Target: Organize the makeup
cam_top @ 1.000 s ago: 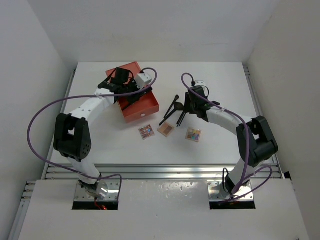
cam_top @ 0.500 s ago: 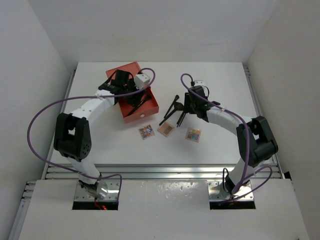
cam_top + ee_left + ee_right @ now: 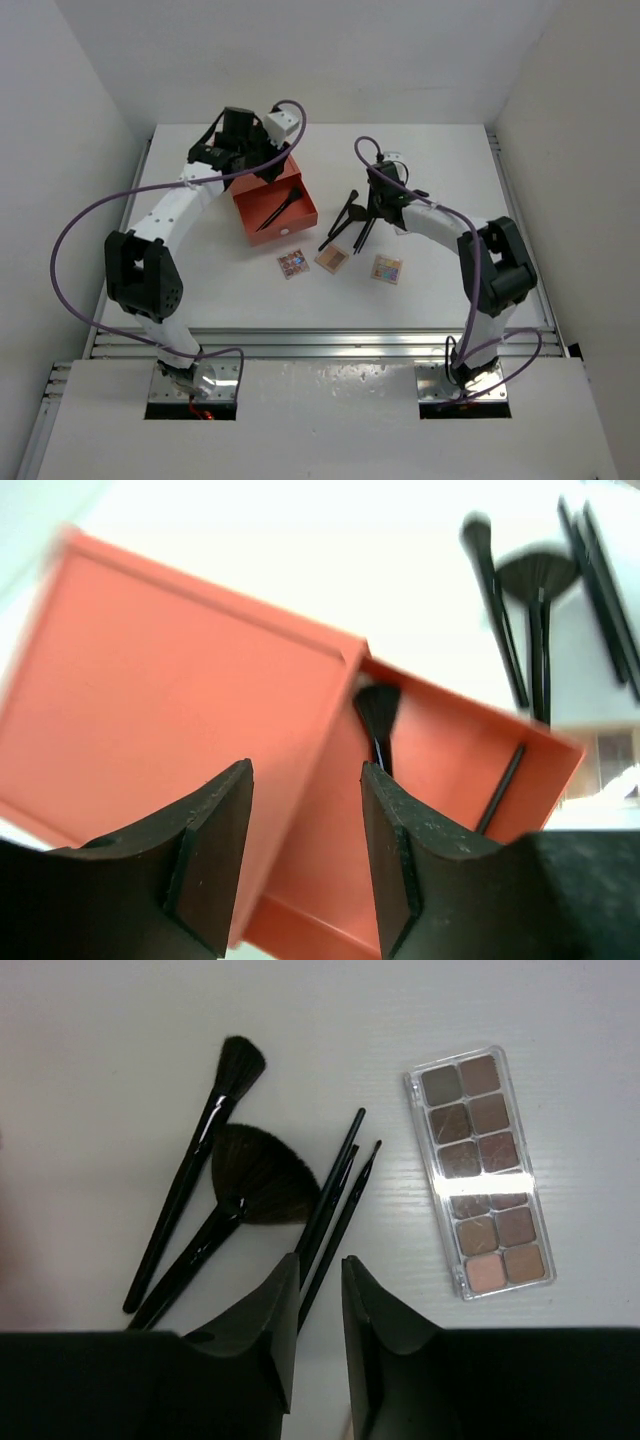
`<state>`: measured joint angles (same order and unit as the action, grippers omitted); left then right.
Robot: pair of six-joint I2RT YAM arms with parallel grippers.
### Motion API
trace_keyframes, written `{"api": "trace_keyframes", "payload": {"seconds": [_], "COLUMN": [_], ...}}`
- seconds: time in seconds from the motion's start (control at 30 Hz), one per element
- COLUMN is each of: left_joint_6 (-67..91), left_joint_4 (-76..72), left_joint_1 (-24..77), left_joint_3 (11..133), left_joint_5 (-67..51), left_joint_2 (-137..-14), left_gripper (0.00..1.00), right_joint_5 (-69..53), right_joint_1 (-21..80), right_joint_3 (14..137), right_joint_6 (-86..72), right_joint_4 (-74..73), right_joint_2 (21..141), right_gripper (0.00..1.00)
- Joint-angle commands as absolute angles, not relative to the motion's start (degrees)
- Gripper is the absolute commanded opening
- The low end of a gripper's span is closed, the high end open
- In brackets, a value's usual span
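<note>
My left gripper point(image 3: 258, 160) is open and empty, raised over the closed top of the orange box point(image 3: 170, 670). Its jaws point(image 3: 305, 820) frame the open drawer point(image 3: 440, 780). In the drawer lie a fluffy black brush point(image 3: 378, 715) and a thin one point(image 3: 500, 785); one brush shows in the top view point(image 3: 275, 210). My right gripper point(image 3: 320, 1290) is narrowly open, low over three thin brushes point(image 3: 338, 1185). A round brush point(image 3: 200, 1150), a fan brush point(image 3: 250, 1185) and the long palette point(image 3: 485, 1170) lie beside them. Three small palettes point(image 3: 293, 263) point(image 3: 331, 259) point(image 3: 387, 268) lie nearer.
The orange drawer box point(image 3: 262, 180) stands at the back left, its drawer pulled out toward the middle. The loose brushes point(image 3: 345, 220) lie just right of the drawer. White walls close the table on the left, right and back.
My left gripper has lifted and pulled back from the drawer toward the far left, leaving a brush lying in the drawer. My right gripper has shifted slightly toward the far side over the brushes.
</note>
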<state>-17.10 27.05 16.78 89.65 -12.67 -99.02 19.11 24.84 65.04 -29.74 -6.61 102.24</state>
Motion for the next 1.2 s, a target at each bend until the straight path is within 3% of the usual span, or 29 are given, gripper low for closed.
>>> {"api": "trace_keyframes", "payload": {"seconds": [0.0, 0.2, 0.53, 1.17], "left_joint_6": [-15.03, -11.78, -8.62, -4.75], "left_joint_4": [27.33, 27.33, 26.55, 24.87], "left_joint_1": [16.61, 12.31, 7.03, 5.89], "left_joint_3": [95.62, 102.65, 104.41, 101.25], "left_joint_5": [-12.93, -8.17, -6.41, -8.70], "left_joint_2": [-97.56, -101.86, -110.47, -115.22], "left_gripper": [0.53, 0.56, 0.56, 0.56], "right_joint_5": [23.29, 29.61, 27.86, 21.53], "right_joint_1": [24.87, 25.05, 24.96, 25.31], "right_joint_3": [71.00, 78.30, 79.89, 77.70], "right_joint_6": [-34.71, -38.05, -39.46, -42.45], "right_joint_4": [-9.13, -16.78, -19.50, -18.72], "right_joint_2": [107.81, 115.04, 118.91, 116.02], "right_gripper": [0.23, 0.20, 0.20, 0.21]}}
